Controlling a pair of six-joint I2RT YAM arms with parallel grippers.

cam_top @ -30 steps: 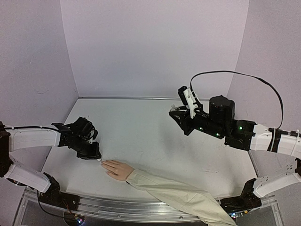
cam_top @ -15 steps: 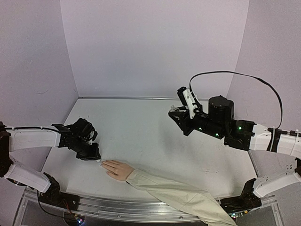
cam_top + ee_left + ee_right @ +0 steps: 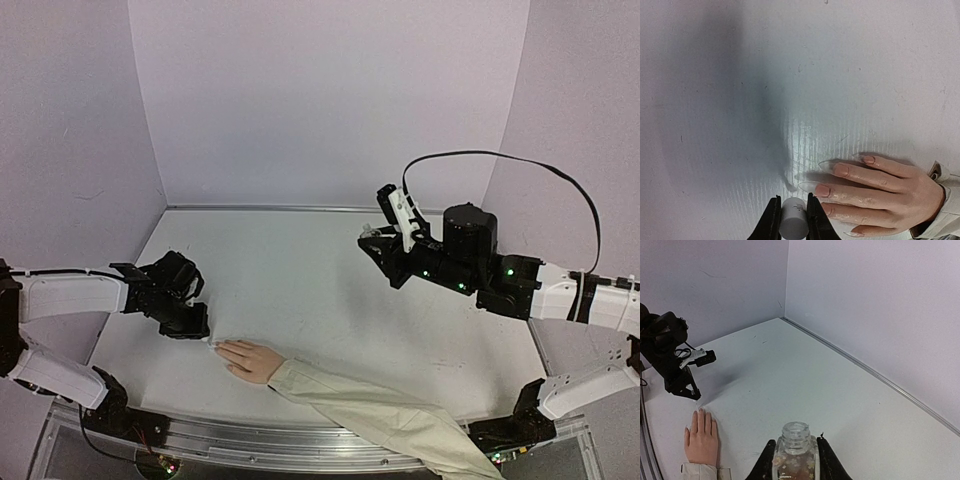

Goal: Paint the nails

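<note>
A pale mannequin hand [image 3: 250, 360] with a beige sleeve [image 3: 380, 415] lies palm down near the table's front. Its nails [image 3: 840, 170] are pinkish with long clear tips, and they also show in the right wrist view [image 3: 701, 437]. My left gripper [image 3: 203, 338] [image 3: 792, 201] is shut on a white cap [image 3: 793, 222], just left of the fingertips. The cap's lower end is hidden. My right gripper [image 3: 376, 238] [image 3: 796, 442] is shut on a small clear open bottle [image 3: 796, 450] with flecks inside, held above the table's middle right.
Lilac walls enclose the white table [image 3: 300, 270] at the back and sides. A metal rail [image 3: 250, 435] runs along the front edge. The left arm [image 3: 670, 365] shows in the right wrist view beyond the hand. A black cable [image 3: 500, 158] loops above the right arm.
My left gripper has shifted very slightly to the left beside the fingertips. The right arm and the bottle have not moved.
</note>
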